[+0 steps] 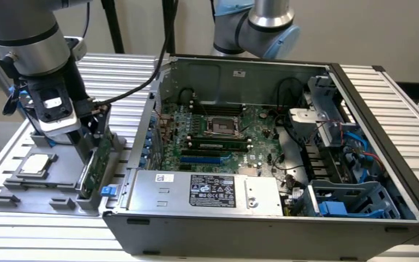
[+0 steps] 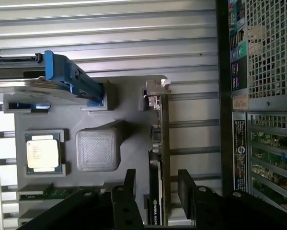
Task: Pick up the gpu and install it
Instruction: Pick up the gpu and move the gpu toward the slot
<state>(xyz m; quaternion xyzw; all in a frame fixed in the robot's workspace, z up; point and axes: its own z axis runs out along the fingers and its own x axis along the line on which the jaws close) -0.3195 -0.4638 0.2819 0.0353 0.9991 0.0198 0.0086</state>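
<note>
Lying open, the computer case (image 1: 268, 229) holds a motherboard (image 1: 257, 134); at the exterior view's left the grey tray (image 1: 20, 199) carries the gpu (image 2: 158, 139) on edge and a processor chip (image 1: 35, 165), the gripper (image 2: 157, 184) hanging over the gpu, fingers (image 2: 130, 179) apart astride it.

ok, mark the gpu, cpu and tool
gpu (image 2: 156, 139), wrist view, card's narrow edge.
cpu (image 2: 42, 154), wrist view, middle of its lid.
tool (image 2: 156, 184), wrist view, midway between fingertips.
</note>
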